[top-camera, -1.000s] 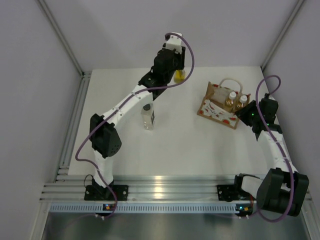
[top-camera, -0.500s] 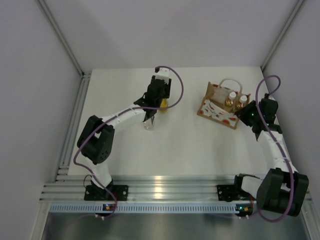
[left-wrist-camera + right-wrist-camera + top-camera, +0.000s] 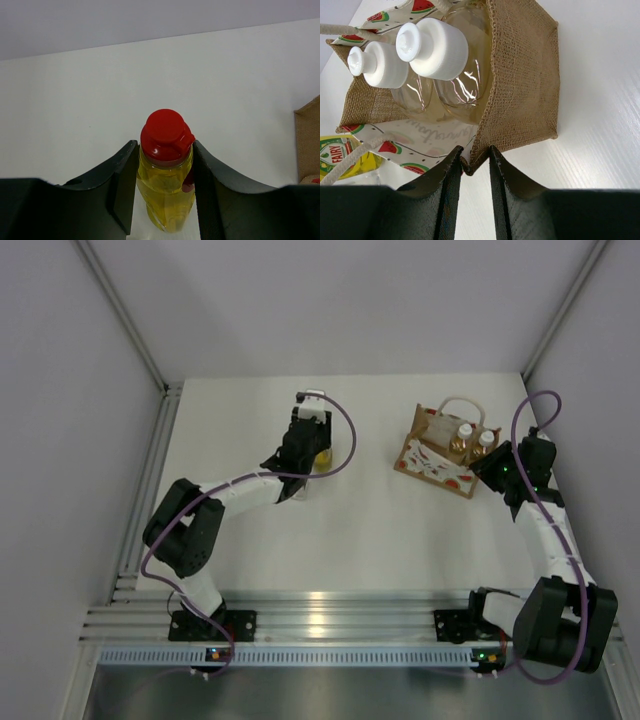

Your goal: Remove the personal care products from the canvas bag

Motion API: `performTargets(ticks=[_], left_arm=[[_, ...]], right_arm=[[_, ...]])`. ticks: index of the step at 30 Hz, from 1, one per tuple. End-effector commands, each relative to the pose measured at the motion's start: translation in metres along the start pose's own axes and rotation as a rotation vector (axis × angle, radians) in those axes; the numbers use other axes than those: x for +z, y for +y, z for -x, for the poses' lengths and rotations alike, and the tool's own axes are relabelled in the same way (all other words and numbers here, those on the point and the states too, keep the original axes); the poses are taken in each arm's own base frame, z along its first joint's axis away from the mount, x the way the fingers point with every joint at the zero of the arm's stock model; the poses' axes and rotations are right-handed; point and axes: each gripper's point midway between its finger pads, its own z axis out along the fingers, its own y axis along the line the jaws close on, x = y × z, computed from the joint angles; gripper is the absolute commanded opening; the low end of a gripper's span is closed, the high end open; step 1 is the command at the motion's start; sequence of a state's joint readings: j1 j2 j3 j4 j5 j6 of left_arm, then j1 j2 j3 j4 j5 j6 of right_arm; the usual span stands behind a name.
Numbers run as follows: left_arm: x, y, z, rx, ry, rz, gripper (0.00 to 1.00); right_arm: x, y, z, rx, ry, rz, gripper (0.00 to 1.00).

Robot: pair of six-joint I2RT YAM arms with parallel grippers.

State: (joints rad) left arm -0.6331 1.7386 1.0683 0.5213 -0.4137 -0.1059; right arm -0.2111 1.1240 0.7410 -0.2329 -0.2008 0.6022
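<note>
On the left half of the white counter (image 3: pixel 380 540), the left arm reaches out over the surface and its black two-finger hand (image 3: pixel 165 150) is clamped on the small yellow bottle with a red cap (image 3: pixel 165 200). One finger presses on each side just below the cap, and the bottle is upright between them. From above, this bottle (image 3: pixel 322 458) shows as a yellow patch beside the hand (image 3: pixel 305 440), towards the back of the counter and well apart from the bag. Whether its base rests on the counter cannot be told. On the right half stands the small tan-brown woven canvas bag (image 3: pixel 520 75) with a white front panel printed with red watermelon slices (image 3: pixel 432 468) and looped white handles (image 3: pixel 460 405), its mouth open. Inside it, two clear amber-filled bottles with white caps (image 3: pixel 442 50) (image 3: pixel 377 62) sit side by side, touching, their caps rising past the rim. At the bag's right side, the right hand (image 3: pixel 475 152) is closed on the bag's brown fabric edge, pinching a fold of it between its two black fingers (image 3: pixel 450 190).
</note>
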Motion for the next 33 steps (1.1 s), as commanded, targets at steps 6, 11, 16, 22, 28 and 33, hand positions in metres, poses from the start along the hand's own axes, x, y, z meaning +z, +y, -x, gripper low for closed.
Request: performTargets(ticks=[6,11,16,22,28,33], left_arm=[[-0.01,-0.006,0.089,-0.141,-0.271,-0.024,0.35],[-0.01,-0.009,0.084,-0.126,-0.254,-0.033,0.58],[-0.009,-0.01,0.084,-0.117,-0.245,-0.032,0.79],[-0.018,-0.013,0.102,-0.127,-0.239,-0.036,0.98],[-0.044,-0.035,0.15,-0.137,-0.246,-0.097,0.98],[-0.078,-0.08,0.182,-0.15,-0.264,-0.283,0.98]], right_arm=[[-0.004,0.017,0.025,-0.036,-0.077,0.039,0.28],[-0.004,0.018,0.025,-0.036,-0.077,0.042,0.28],[-0.004,0.019,0.025,-0.035,-0.078,0.043,0.29],[-0.004,0.018,0.025,-0.037,-0.08,0.041,0.29],[-0.004,0.016,0.023,-0.036,-0.076,0.038,0.29],[-0.005,0.016,0.022,-0.027,-0.077,0.039,0.29]])
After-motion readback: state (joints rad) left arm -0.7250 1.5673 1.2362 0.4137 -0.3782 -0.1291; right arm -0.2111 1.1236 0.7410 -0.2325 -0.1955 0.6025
